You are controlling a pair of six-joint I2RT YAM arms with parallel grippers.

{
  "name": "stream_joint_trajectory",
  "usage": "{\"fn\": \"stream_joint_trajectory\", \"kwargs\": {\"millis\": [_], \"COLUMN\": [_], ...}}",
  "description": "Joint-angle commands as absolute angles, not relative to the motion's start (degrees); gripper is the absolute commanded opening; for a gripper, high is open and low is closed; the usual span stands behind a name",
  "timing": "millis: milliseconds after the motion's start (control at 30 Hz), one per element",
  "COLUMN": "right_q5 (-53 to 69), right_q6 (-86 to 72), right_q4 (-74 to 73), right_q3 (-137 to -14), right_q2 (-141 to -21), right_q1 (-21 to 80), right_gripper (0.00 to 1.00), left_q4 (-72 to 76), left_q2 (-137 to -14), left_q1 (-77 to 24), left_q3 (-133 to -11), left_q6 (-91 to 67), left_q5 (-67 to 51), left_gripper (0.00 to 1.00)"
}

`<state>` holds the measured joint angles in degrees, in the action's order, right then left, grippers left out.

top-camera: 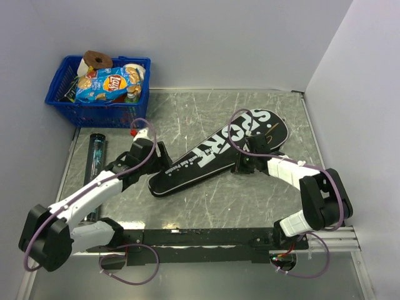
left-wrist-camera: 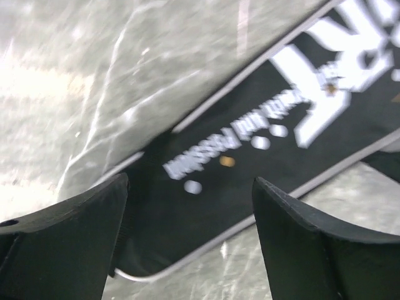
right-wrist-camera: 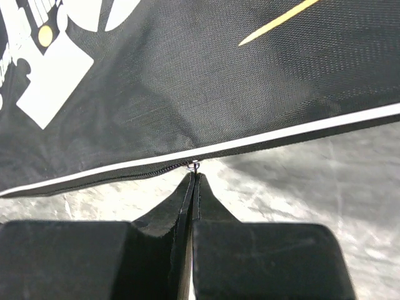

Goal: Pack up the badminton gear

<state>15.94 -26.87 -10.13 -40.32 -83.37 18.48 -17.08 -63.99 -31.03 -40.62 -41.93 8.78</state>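
The black bag lettered SPORT [top-camera: 212,150] lies slantwise on the table, its narrow end at the lower left. My left gripper [top-camera: 164,156] stands open over that narrow end; in the left wrist view the bag [left-wrist-camera: 250,156] shows between the spread fingers of the left gripper [left-wrist-camera: 190,181], which hold nothing. My right gripper [top-camera: 240,165] is at the bag's near edge. In the right wrist view the right gripper [right-wrist-camera: 195,175] is shut on the small zipper pull [right-wrist-camera: 195,165] on the bag's [right-wrist-camera: 187,81] white-piped edge. A long dark tube [top-camera: 95,156] lies along the table's left side.
A blue plastic basket [top-camera: 69,103] holding a crisp packet [top-camera: 106,84] and other items stands at the back left corner. Walls close in the table at the back and on the right. The left arm crosses over the near end of the tube.
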Motion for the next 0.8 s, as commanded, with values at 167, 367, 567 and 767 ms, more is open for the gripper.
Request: {"fn": "stream_joint_trajectory", "kwargs": {"millis": [167,367,567,767], "right_q5": [15.5,16.3,16.0,15.5], "right_q6": [-25.2,-25.7,-26.0,-27.1], "right_q4": [-9.2,-8.3,-8.1,-8.1], "right_q3": [-38.1,-37.8,-37.6,-37.8], "right_q2": [-80.9,-82.4,-82.6,-82.5], "right_q1": [17.8,17.8,17.8,19.4], "right_gripper": [0.00,0.00,0.00,0.00], "left_q4": [-21.2,-22.1,-21.3,-17.8], "left_q2": [-65.2,-65.0,-64.9,-65.7], "left_q1": [-31.9,-31.9,-32.2,-32.4], "left_q3": [-37.3,-34.5,-31.8,-29.8], "left_q6": [-46.7,-46.8,-46.8,-46.2], "left_q5": [13.8,13.2,12.4,9.0], "left_gripper": [0.83,0.81,0.77,0.65]}}
